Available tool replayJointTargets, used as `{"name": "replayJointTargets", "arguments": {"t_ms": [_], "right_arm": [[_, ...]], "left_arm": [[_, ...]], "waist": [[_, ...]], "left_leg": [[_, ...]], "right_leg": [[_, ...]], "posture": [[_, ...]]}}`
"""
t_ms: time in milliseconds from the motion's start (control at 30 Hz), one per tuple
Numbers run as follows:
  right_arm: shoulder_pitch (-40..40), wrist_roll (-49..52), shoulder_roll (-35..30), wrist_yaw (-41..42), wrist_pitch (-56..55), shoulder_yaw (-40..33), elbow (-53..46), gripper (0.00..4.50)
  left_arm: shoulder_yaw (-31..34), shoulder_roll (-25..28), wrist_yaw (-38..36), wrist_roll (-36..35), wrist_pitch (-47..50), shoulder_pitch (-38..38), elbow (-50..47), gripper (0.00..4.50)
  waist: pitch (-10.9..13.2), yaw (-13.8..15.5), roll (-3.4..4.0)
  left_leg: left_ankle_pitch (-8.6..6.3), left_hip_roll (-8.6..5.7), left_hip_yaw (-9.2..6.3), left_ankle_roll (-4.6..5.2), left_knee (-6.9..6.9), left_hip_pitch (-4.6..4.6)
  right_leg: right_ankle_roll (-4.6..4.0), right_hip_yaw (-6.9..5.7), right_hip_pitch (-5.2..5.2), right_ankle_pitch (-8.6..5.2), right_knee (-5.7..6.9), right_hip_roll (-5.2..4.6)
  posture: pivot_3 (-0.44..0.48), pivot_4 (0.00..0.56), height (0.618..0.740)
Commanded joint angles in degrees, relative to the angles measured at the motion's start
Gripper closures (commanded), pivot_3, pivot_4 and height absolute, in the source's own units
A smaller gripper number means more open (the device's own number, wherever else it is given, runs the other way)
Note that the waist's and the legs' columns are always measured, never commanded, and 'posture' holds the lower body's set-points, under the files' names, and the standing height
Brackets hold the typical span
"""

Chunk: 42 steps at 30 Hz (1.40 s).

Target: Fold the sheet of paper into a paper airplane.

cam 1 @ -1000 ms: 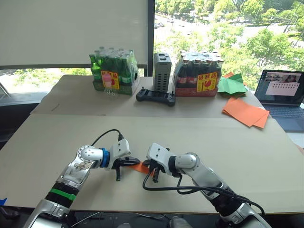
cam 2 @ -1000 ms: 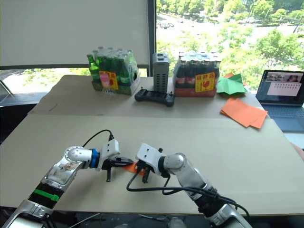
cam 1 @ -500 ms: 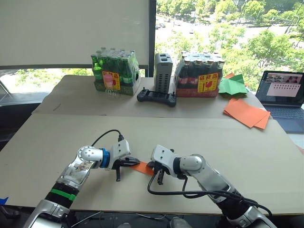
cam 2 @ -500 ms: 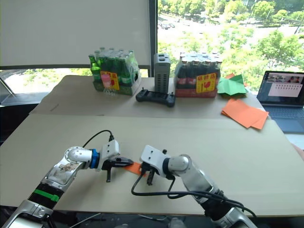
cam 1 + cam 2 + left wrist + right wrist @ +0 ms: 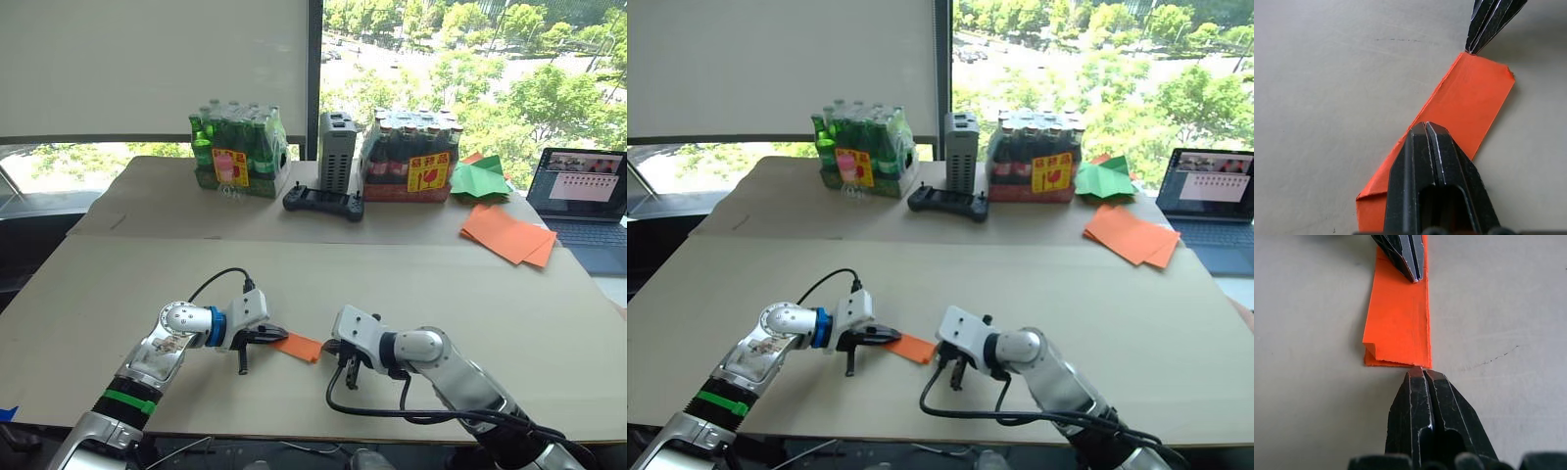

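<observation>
In the left eye view, the folded sheet of paper is seen flat on the surface near its front edge. In the left wrist view, the left end effector is clenched, pressing the paper. In the right wrist view, the right end effector is clenched, its tip touching the paper's end.

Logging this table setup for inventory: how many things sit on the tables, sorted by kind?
Folded orange paper: 1
Orange sheet stack: 1
Green paper shape: 1
Bottle packs, green and dark: 2
Handheld controller: 1
Grey box: 1
Laptop: 1
Total: 8
</observation>
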Motion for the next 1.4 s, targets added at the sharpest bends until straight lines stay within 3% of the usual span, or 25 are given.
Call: {"name": "replayJointTargets", "arguments": {"t_ms": [33,267,633,833,1400], "right_arm": [[2.76,-0.86,-2.15,0.07,4.84,0.43,2.36,4.49],[0.89,7.81,4.13,-0.81,-3.21,-10.33,-5.42,4.49],[-1.27,3.24,9.01,-3.28,-4.27,-1.93,1.30,4.49],[-1.18,0.23,6.72,-1.35,-4.09,1.63,5.74,4.49],[-1.23,-0.09,6.16,-1.89,0.78,2.68,6.74,4.49]], "left_arm": [[-1.33,0.83,0.00,2.24,0.91,1.12,1.69,4.50],[-1.43,0.45,-0.05,2.27,1.40,1.11,0.95,4.50],[-1.40,0.21,0.09,2.23,1.91,0.89,0.25,4.50],[-1.14,0.18,-0.05,1.82,2.81,0.79,-0.52,4.50],[-6.09,-2.94,-3.75,4.61,-0.20,-5.38,5.49,4.50]], "waist": [[-0.01,0.01,-0.01],[0.06,-0.12,0.00],[0.07,-0.21,0.01],[0.07,-0.20,0.01],[0.06,-0.10,0.01]], "left_leg": [[0.00,0.00,0.00,0.00,0.00,0.00],[0.00,0.00,-0.02,0.00,-0.01,-0.17],[0.00,0.00,-0.02,0.00,-0.05,-0.20],[0.00,0.00,-0.01,0.00,-0.07,-0.22],[0.00,-0.02,-0.01,0.00,-0.07,-0.21]], "right_leg": [[0.01,0.00,0.00,0.00,-0.01,0.00],[0.02,0.01,-0.16,-0.01,-0.02,0.00],[0.01,0.01,-0.23,0.00,-0.03,0.01],[0.01,0.02,-0.26,0.00,-0.04,0.00],[0.02,0.02,-0.24,-0.01,-0.05,0.01]], "posture": [[0.000,0.150,0.733],[0.000,0.150,0.733],[0.000,0.150,0.733],[0.000,0.150,0.733],[0.000,0.150,0.733]]}}
